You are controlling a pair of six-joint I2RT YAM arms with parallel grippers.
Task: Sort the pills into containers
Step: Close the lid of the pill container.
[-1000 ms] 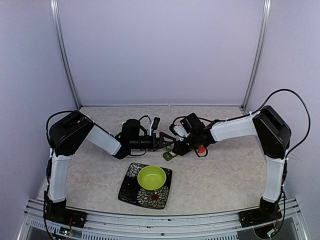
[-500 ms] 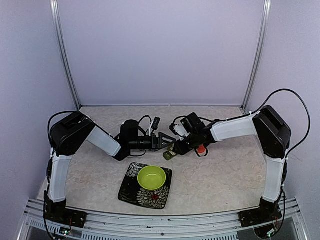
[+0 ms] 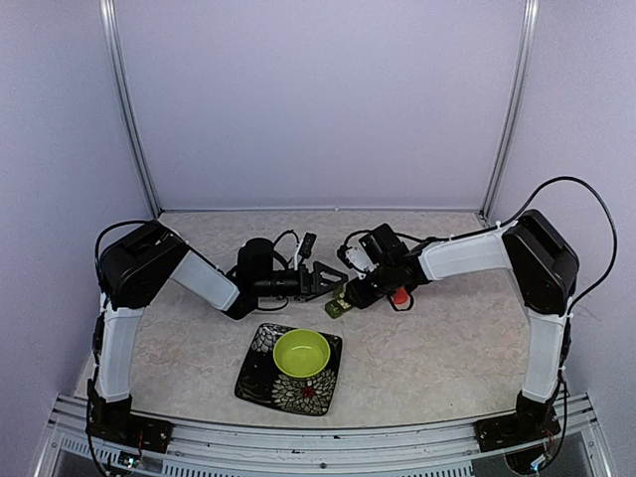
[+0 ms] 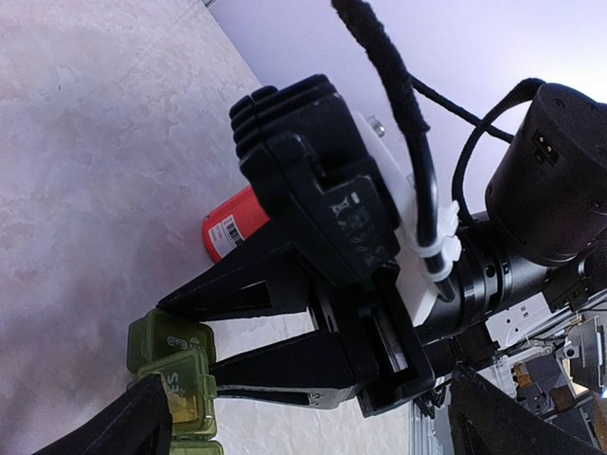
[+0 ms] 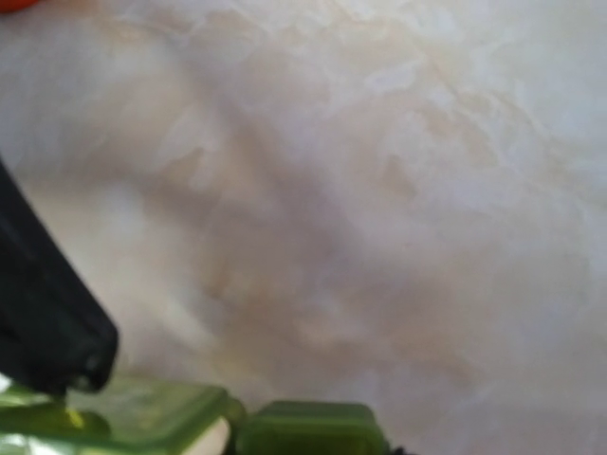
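Right gripper (image 4: 190, 347) has its fingertips at the dark green pillbox (image 4: 167, 341); I cannot tell if it grips. Left gripper (image 3: 333, 283) is spread wide. The pillbox's long axis runs vertically at lower left of the left wrist view, one compartment possibly holding something yellow.

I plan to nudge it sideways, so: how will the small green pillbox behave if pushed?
The pillbox looks like thin moulded plastic, so it is probably stiff and light. Being small on the smooth table, it would likely slide rather than stay put. Its flat-sided strip shape suggests it won't roll, though pressing one end might tip it.
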